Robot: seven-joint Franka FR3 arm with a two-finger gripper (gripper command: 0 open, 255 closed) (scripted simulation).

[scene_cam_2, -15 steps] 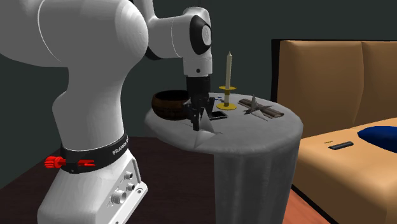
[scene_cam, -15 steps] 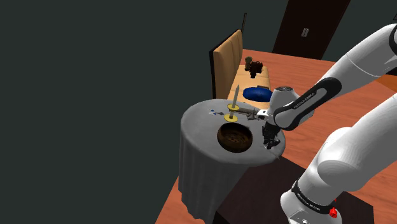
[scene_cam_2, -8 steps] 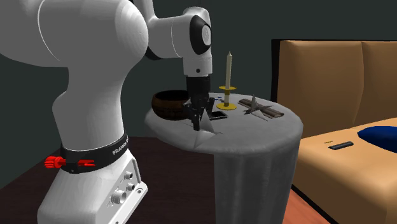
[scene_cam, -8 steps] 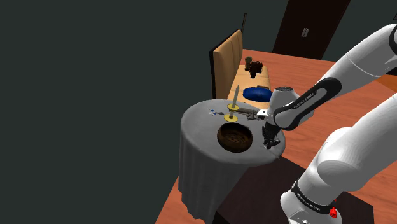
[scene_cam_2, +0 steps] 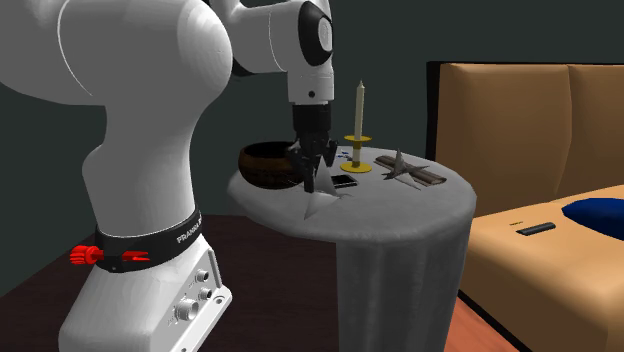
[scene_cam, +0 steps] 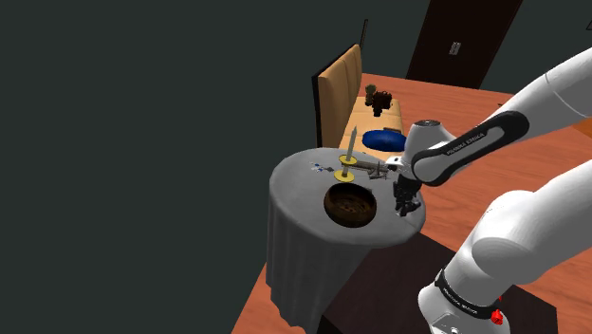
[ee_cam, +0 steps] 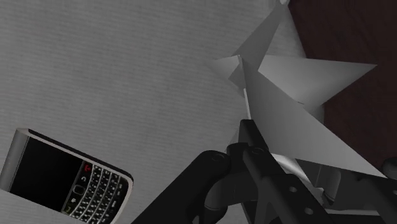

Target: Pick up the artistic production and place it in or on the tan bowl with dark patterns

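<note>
The artistic production is a pale grey folded-paper figure with sharp points [ee_cam: 286,83]. My black gripper [ee_cam: 318,153] is shut on it, and the figure hangs just above the round table's edge [scene_cam_2: 320,203]. In the shoulder view the gripper [scene_cam: 406,202] sits beside the tan bowl with a dark patterned inside [scene_cam: 350,205], on the side toward the stand. The bowl [scene_cam_2: 268,163] stands just behind the gripper [scene_cam_2: 314,175] in the second exterior view.
The round table with a grey cloth [scene_cam: 294,190] also holds a black phone [ee_cam: 67,178], a candle on a yellow holder [scene_cam_2: 358,135] and a dark star-shaped thing [scene_cam_2: 400,168]. A tan sofa [scene_cam_2: 530,110] with a blue cushion [scene_cam: 384,139] stands behind.
The gripper has risen a little, lifting the folded figure off the tabletop. The arm's elbow moved up too. Bowl, phone and candle stayed put.
</note>
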